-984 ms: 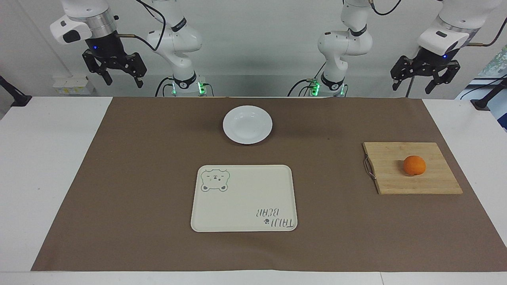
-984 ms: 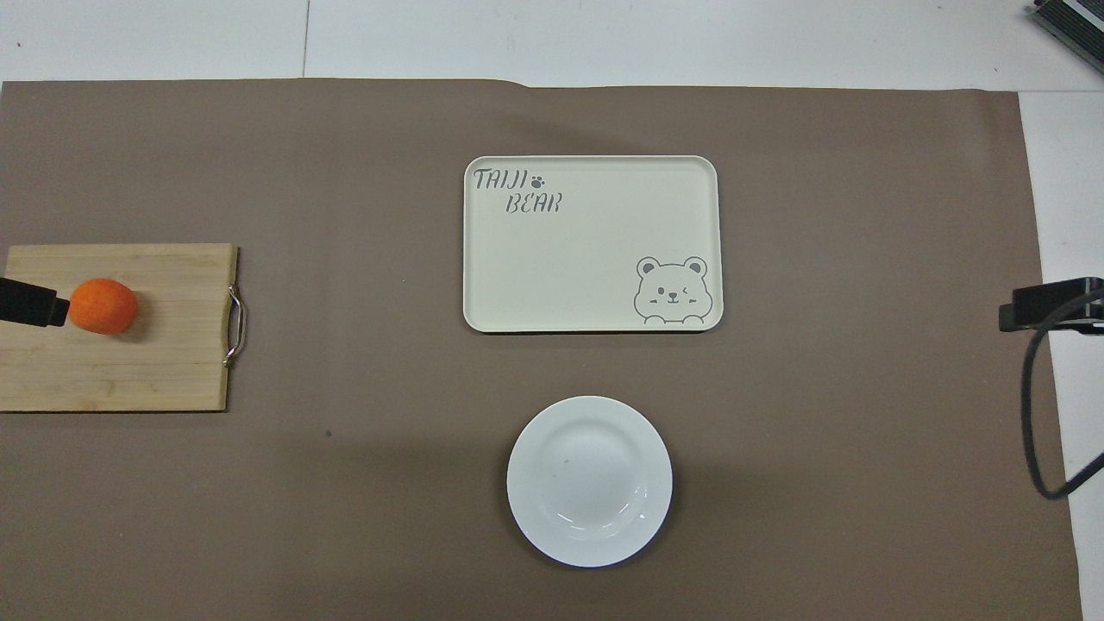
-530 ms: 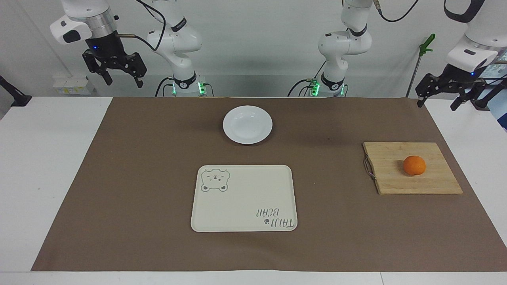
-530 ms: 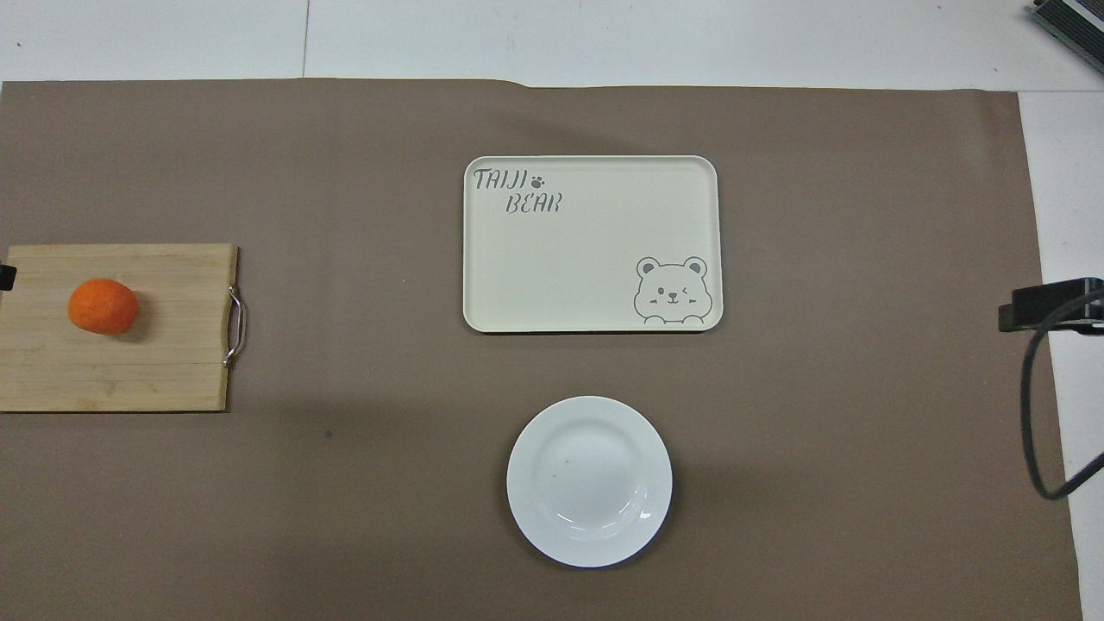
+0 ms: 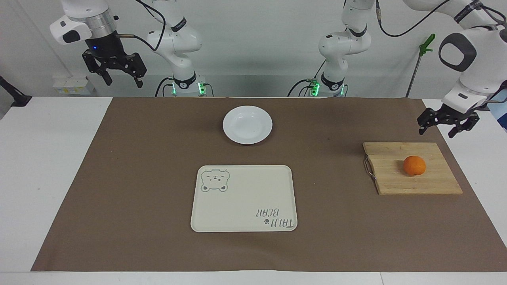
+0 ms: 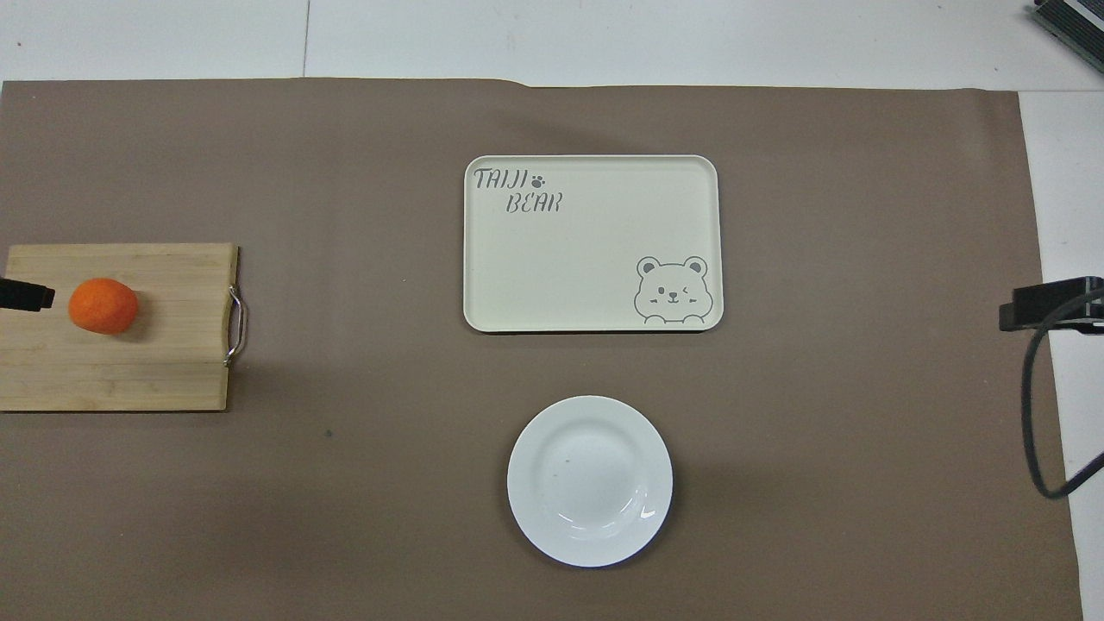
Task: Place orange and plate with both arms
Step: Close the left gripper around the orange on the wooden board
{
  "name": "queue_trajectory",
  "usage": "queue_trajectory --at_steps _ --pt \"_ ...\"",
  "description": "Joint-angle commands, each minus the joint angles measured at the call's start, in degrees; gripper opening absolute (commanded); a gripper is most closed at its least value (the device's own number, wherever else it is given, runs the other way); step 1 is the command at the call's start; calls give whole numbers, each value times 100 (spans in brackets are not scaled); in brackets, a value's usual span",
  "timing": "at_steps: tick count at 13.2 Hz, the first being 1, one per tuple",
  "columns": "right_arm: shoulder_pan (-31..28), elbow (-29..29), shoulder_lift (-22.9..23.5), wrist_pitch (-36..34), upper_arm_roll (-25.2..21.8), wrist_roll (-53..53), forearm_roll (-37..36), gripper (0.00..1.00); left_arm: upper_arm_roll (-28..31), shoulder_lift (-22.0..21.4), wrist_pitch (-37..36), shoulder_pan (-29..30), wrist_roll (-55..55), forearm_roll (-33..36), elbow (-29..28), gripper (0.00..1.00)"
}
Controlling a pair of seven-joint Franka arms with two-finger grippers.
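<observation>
The orange point(image 5: 414, 165) sits on a wooden cutting board point(image 5: 396, 180) at the left arm's end of the tabletop point(image 5: 47, 166), toward the board's outer end and away from its metal handle point(image 5: 368, 168); nothing touches it. The board lies flat on a brown mat point(image 5: 138, 166) that covers most of the tabletop. The plate point(image 5: 247, 124) rests on the same mat near the middle of the tabletop's width, close to the robots, upright and with nothing on it. A cream tray with a bear drawing and lettering point(image 5: 244, 198) lies farther from the robots than the plate, with a strip of bare mat between the two; the tray carries nothing. The left claw point(image 5: 446, 127) hangs low in the air above the cutting board, near the orange, its fingers spread wide and holding nothing; it is clear of both board and orange. In the overhead view one dark tip of it point(image 6: 26, 295) shows at the picture's edge beside the orange. The right claw point(image 5: 122, 77) is raised high near its arm's base, over the right arm's end of the tabletop, well apart from plate and tray; its fingers stand wide apart and empty, and the arm waits.
</observation>
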Motion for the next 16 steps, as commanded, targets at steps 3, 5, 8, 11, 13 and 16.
queue_trajectory --at_steps 3,5,8,11,13,16 --pt "-89 101 40 -111 12 -162 104 100 -58 499 622 325 636 -15 -394 100" --pt "-89 101 40 -111 21 -162 104 100 -58 640 947 397 690 -24 -586 100" --pt "-89 101 40 -111 20 -162 104 100 -58 886 1853 414 663 -111 -816 100" --pt "-89 101 40 -111 20 -162 104 100 -67 1018 2046 388 681 -472 -825 100" --pt "-89 101 40 -111 21 -162 104 100 -67 1185 2135 387 724 -481 -834 100" --pt "-89 101 40 -111 20 -162 104 100 -67 1256 2170 405 708 -481 -930 100"
